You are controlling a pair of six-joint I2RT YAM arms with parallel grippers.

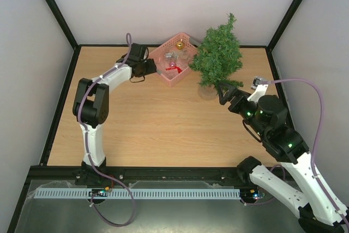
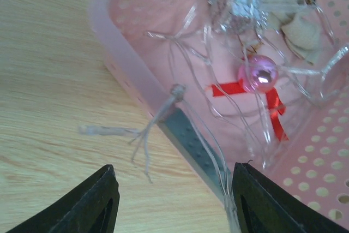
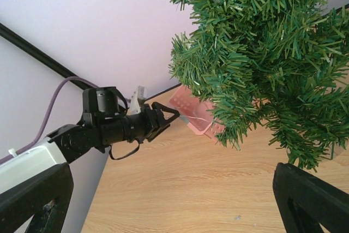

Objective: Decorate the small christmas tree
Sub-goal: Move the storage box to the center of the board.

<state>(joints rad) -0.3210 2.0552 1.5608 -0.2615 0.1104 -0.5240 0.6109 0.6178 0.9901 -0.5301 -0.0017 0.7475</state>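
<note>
Tree (image 1: 218,55) stands upright at roughly 1 o'clock on the table (image 1: 152,129), its branches reaching the pink basket (image 1: 163,45), which sits just at its 9 o'clock. Left gripper (image 1: 155,69) is at the basket's 7 o'clock wall, fingers about half spread and straddling the rim. Wood shows between one finger and the wall, and nothing is clearly gripped. A clear thread (image 2: 218,156) runs by the other finger. Inside the basket: a pink bauble (image 2: 257,73), a red ribbon (image 2: 272,102) and clear ornaments. Right gripper (image 1: 223,95) is at the tree's 5 o'clock near the base, spread wide and holding nothing, low branches just above it.
</note>
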